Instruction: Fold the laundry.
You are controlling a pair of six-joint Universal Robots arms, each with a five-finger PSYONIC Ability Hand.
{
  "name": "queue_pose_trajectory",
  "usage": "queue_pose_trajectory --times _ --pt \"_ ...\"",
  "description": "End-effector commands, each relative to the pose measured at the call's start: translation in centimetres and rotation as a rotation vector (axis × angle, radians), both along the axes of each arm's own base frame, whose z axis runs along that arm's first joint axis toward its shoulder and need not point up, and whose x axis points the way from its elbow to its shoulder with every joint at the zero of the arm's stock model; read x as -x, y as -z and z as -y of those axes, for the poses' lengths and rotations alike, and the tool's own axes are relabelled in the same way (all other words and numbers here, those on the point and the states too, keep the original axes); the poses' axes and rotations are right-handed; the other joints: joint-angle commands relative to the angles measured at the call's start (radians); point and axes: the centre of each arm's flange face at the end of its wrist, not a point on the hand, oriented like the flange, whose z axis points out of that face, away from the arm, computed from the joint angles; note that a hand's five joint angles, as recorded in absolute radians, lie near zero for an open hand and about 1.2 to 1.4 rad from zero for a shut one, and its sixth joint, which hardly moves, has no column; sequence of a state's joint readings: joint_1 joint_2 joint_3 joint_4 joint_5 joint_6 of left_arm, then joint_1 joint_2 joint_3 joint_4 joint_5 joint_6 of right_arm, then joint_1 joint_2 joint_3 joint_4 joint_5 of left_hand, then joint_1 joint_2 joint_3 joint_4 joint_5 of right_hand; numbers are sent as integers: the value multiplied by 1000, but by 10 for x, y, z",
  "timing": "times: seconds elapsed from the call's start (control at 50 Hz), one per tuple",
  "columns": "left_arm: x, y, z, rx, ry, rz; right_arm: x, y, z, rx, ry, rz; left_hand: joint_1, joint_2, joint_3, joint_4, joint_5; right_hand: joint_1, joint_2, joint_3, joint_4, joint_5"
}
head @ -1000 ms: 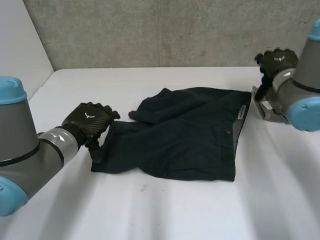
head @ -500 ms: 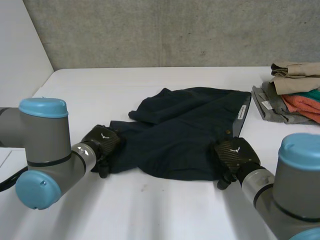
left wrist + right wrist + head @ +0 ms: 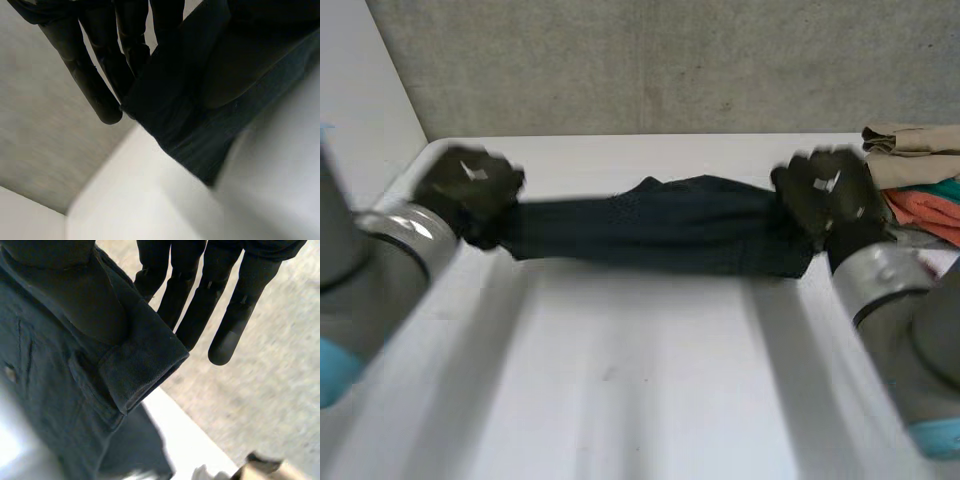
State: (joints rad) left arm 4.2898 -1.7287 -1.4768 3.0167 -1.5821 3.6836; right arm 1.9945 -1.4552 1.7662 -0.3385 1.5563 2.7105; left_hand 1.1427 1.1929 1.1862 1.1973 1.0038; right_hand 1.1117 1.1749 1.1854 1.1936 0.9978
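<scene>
Navy cloth shorts pinched taut between left hand and right hand over white bench; I reckon first fold half-done.

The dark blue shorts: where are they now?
In the head view the dark blue shorts stretch over the white table between the left hand and right hand, each gripping one end.

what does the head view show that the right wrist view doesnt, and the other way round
Head view: the left hand gripping one end of the dark garment, which stretches across to the right hand. Right wrist view: up close, the right hand's thumb pinning a folded edge of the cloth, its fingers straight behind it. Both: the right hand, the dark garment and the concrete wall behind.
</scene>
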Motion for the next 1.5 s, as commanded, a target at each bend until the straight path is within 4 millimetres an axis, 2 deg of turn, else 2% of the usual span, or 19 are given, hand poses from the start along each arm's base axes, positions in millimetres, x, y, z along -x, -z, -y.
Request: queue_pose_trajectory --times 0.02,0.16,0.28,0.32,0.42,0.5,0.56,0.68,0.76,0.84,0.92,0.96,1.0,1.02,1.08,1.18,1.28,1.38,1.5 --pt "-19 -83 -52 87 35 -173 1 -67 3 4 -56 15 254 203 210 199 218 285 221 211 203 224" --pt "-20 -96 -44 58 29 -213 -11 -87 26 11 -69 18 254 203 210 199 218 285 221 211 203 224" --pt "-6 -67 8 5 10 -179 -29 -64 53 -19 -74 0 254 203 210 199 218 285 221 211 203 224" --pt "2 -52 36 2 2 -163 -36 -54 71 -6 -57 -4 254 203 210 199 218 285 221 211 203 224" --pt "11 -51 89 107 -11 -179 -58 -56 104 140 -25 46 254 203 210 199 218 285 221 211 203 224" --pt "12 -100 112 343 -23 -273 -77 -95 135 467 8 192 254 203 210 199 218 285 221 211 203 224" --pt "5 -160 109 576 -43 -414 -85 -126 141 695 -2 287 254 203 210 199 218 285 221 211 203 224" --pt "-6 -196 103 713 -69 -574 -92 -160 139 892 -72 368 254 203 210 199 218 285 221 211 203 224" --pt "-8 -186 106 669 -73 -575 -96 -155 142 846 -111 374 254 203 210 199 218 285 221 211 203 224" --pt "-12 -157 114 578 -102 -540 -98 -133 147 735 -141 355 254 203 210 199 218 285 221 211 203 224" --pt "-11 -111 120 441 -125 -485 -100 -93 150 598 -175 293 254 203 210 199 218 285 221 211 203 224" --pt "-7 -75 118 336 -124 -440 -99 -61 150 503 -187 241 254 203 210 199 218 285 221 211 203 224" --pt "-5 -49 116 259 -119 -411 -97 -38 149 438 -195 204 254 203 210 199 218 285 221 211 203 224" --pt "-2 -20 111 171 -114 -378 -95 -16 143 373 -207 165 254 203 210 199 218 285 221 211 203 224" --pt "3 30 96 26 -94 -302 -89 30 128 249 -231 77 254 203 210 199 218 285 221 211 203 224" --pt "2 83 64 -131 -41 -153 -72 77 96 103 -230 -76 254 203 210 199 218 285 221 211 203 224" --pt "-3 92 26 -234 30 -15 -45 81 58 -44 -196 -227 254 203 210 199 218 285 221 211 203 224" --pt "-16 70 -35 -398 117 129 -9 55 4 -243 -184 -371 254 203 210 199 218 285 221 211 203 224" --pt "-25 48 -102 -664 244 241 24 42 -36 -459 -207 -504 254 203 210 199 218 285 221 211 203 224"
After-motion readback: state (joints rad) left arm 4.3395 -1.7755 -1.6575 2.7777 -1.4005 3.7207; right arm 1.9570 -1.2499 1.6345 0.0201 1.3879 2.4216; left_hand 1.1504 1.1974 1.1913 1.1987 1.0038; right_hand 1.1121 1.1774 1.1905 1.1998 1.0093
